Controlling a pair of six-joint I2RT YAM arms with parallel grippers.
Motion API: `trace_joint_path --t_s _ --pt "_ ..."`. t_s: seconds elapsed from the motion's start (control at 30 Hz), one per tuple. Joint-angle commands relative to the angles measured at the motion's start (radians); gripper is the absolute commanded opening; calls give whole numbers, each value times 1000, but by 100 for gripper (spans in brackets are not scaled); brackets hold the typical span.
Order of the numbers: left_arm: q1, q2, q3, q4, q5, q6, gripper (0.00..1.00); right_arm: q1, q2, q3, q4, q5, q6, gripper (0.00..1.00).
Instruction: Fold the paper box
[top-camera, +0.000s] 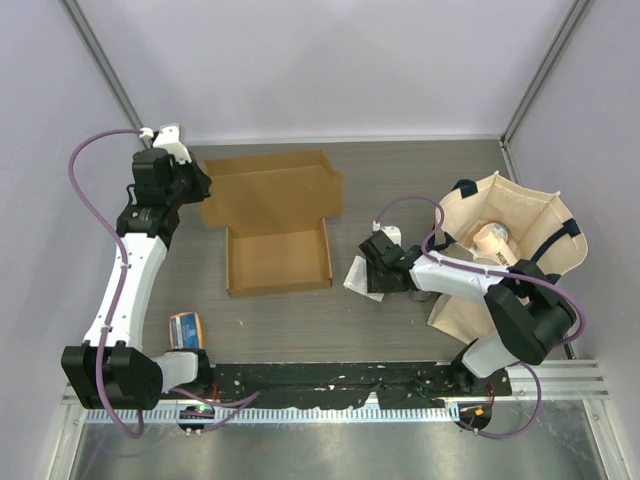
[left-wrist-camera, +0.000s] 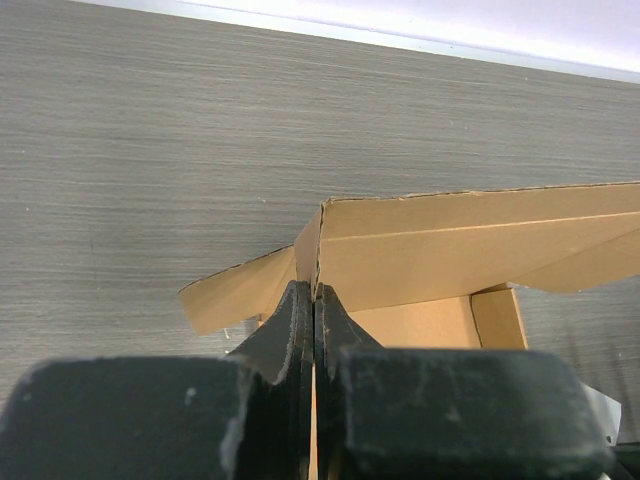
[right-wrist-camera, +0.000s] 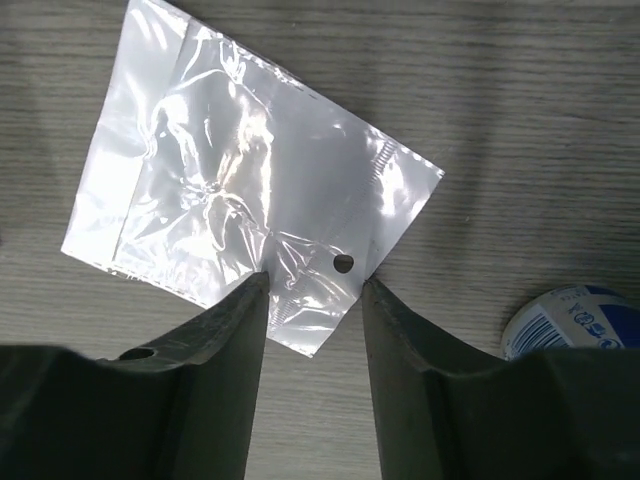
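The left end effector (left-wrist-camera: 314, 300) pinches a flap of the paper box (left-wrist-camera: 450, 260); the right end effector (right-wrist-camera: 315, 285) straddles a plastic bag (right-wrist-camera: 240, 170), half-wide.

the paper box (top-camera: 277, 225) is plain brown cardboard, unprinted on every face that shows. the table (top-camera: 420, 180) is grey with fine wood-grain streaks. the tote bag (top-camera: 525, 225) is beige with dark handles. a small packet (top-camera: 186, 330) is orange and blue. the plastic bag (right-wrist-camera: 240, 190) is silvery white, glazed with white glare. a round label (right-wrist-camera: 565, 318) is blue and white. the left arm (top-camera: 135, 280) is white with black joints and its cable (top-camera: 71, 165) is purple. the left gripper (left-wrist-camera: 314, 300) and right gripper (right-wrist-camera: 315, 285) are black, flecked pale.
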Motion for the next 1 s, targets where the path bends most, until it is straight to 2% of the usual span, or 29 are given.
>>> trace_joint_path --t_s 0.0,0.1,0.17,0.2,0.43,0.63,0.8,0.97 --pt "6 -28 4 72 21 -7 0 6 68 -43 23 36 14 44" --pt "6 -30 2 72 19 -6 0 6 82 -49 31 38 17 31" --pt "6 -30 2 73 19 -6 0 6 80 -52 37 38 19 26" --pt "6 -28 2 72 19 -6 0 9 76 -52 37 50 17 19" --pt "6 -28 2 72 22 -7 0 10 5 -14 20 92 -4 3" --pt "6 -30 2 72 24 -10 0 53 -113 130 -50 131 -66 2" --pt "34 -30 2 73 27 -15 0 155 -125 309 -70 139 -93 2" --pt "35 -31 1 76 33 -16 0 181 -47 402 77 -70 -116 2"
